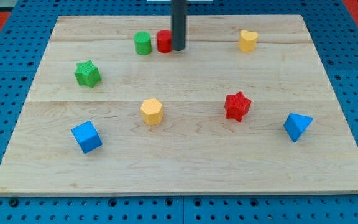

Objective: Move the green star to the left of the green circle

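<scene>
Wooden worktop (185,168) is looking barely started: green star (87,73) is sitting untouched, well down-left of the green circle (143,43), while my tip (178,48), a bare rod tool holding nothing, is touching the red circle (164,41).

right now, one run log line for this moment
my tip: right of red cylinder, touching | green star: lower left of green circle, apart | task: not done
</scene>
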Robot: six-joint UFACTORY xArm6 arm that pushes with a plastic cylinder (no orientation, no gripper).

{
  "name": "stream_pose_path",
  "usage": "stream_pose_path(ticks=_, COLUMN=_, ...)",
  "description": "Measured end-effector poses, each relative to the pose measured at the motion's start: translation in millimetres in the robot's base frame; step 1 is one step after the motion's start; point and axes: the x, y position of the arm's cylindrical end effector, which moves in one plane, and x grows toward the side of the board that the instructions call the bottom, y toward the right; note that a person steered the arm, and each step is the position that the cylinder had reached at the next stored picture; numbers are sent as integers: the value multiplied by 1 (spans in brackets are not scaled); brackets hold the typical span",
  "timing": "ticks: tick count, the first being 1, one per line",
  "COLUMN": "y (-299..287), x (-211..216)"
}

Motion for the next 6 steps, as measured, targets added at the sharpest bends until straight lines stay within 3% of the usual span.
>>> stream_pose_path(ticks=1, y=20, x=84)
stream_pose_path(ticks=2, y=-41, x=118)
stream_pose_path(ticks=4, y=-161, x=113)
stream_pose_path(ticks=5, y=-189, x=97)
stream_pose_path(ticks=6, y=-182, x=86)
